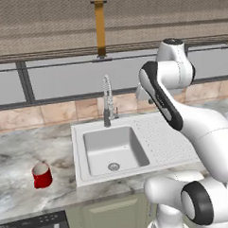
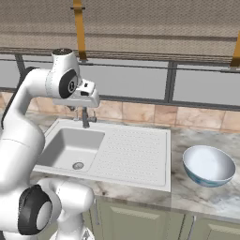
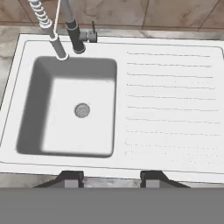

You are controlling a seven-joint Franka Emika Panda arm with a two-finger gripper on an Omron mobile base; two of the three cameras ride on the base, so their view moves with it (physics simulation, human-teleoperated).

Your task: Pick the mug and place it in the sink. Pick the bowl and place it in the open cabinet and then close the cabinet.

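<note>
Sink basin bare, mug & bowl on counter, gripper parted, holding nothing.

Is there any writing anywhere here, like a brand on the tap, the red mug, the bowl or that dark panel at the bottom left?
No readable text anywhere.
Red mug: plain, no lettering.
Bowl: no words or marks.
Sink and faucet: no brand visible.
Dark appliance panel: a row of tiny pale marks along its top edge, too small to read.
</note>
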